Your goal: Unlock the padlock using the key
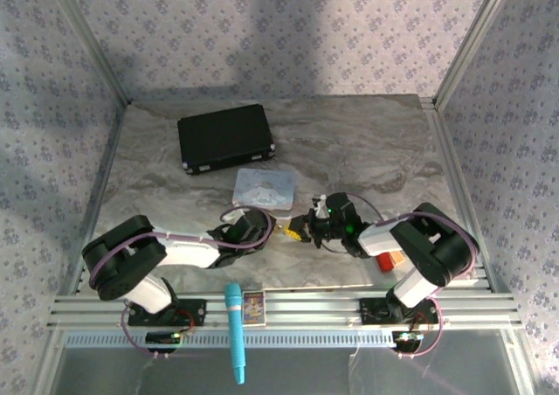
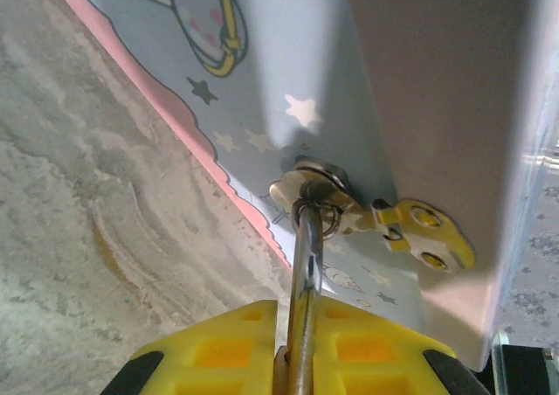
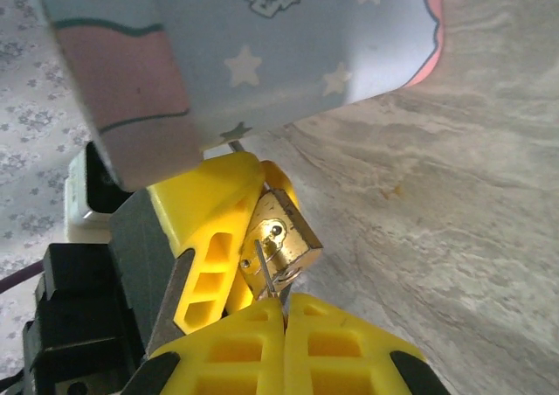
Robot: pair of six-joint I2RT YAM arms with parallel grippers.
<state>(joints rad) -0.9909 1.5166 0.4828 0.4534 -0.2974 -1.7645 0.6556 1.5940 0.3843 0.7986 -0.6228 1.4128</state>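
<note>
1. The left tool (image 2: 295,329) is clamped narrowly on the brass padlock (image 3: 281,238), which sits between its fingertips, just beside the pale blue tin (image 3: 262,45).
2. The right tool (image 3: 284,306) pinches the key (image 3: 265,271), which pokes ahead of its fingertips against the padlock.

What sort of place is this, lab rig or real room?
Probably a staged robot test cell, not a real room: aluminium rail along the near edge, floral panel walls boxing it in, marble-print tabletop.
</note>
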